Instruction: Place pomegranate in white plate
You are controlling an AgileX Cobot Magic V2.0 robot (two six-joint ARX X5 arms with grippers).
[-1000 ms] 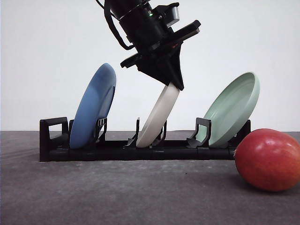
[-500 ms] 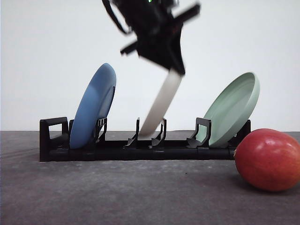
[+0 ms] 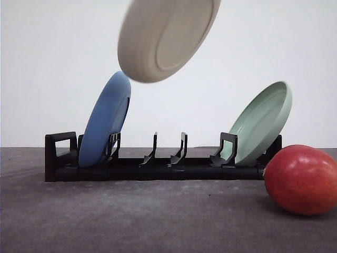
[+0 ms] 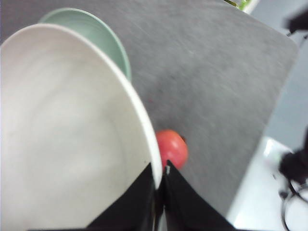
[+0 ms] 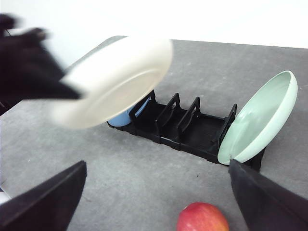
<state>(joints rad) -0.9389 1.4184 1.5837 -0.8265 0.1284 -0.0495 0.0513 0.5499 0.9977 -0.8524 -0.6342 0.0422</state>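
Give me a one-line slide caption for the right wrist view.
Left gripper carries the white plate above the black rack; blue plate and green plate stay slotted, pomegranate waits on the table.

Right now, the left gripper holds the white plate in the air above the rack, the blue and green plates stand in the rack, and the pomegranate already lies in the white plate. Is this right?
Not quite. The pomegranate is not in the white plate; it lies on the table, right of the rack, as the front view shows. The rest holds: the left gripper holds the plate by its rim, and the blue plate and green plate stand in the rack.
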